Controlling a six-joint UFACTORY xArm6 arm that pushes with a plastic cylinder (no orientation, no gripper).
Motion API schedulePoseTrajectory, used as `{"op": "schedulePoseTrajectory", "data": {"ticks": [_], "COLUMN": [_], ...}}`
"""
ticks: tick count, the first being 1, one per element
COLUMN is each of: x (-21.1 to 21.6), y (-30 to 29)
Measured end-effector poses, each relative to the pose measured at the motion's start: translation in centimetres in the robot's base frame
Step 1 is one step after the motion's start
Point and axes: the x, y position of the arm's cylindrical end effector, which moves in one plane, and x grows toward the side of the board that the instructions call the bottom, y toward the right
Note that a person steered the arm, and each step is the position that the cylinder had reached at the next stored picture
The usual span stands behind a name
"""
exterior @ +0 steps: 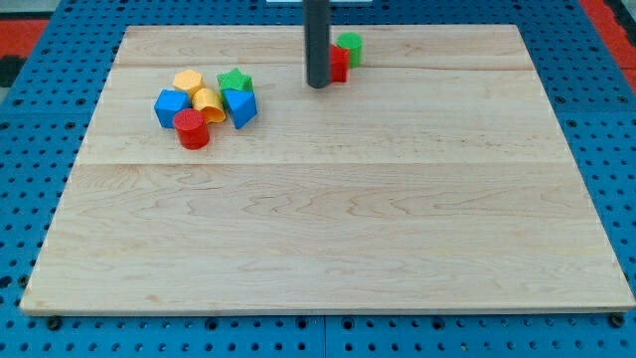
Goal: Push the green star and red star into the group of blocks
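on the board [328, 239]: six clustered blocks, two apart beside my tip [317, 86]

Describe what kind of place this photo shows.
Probably a robot test bench: a wooden board on a blue perforated base, coloured blocks including a green star, and my tip beside a red block.

green star [235, 80]: far left, touching the far edge of the group of blocks [204, 106]
red star [338, 65]: far centre, mostly hidden, well apart from that group
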Motion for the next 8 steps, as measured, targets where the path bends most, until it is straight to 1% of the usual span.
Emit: {"op": "schedulePoseTrajectory", "data": {"ticks": [1, 2, 3, 5, 6, 7, 8], "x": [1.4, -1.3, -4.5, -5.9, -5.9, -7.0, -10.5], "y": [6.0, 7.5, 6.2, -9.2, -18.0, -17.7, -25.0]}}
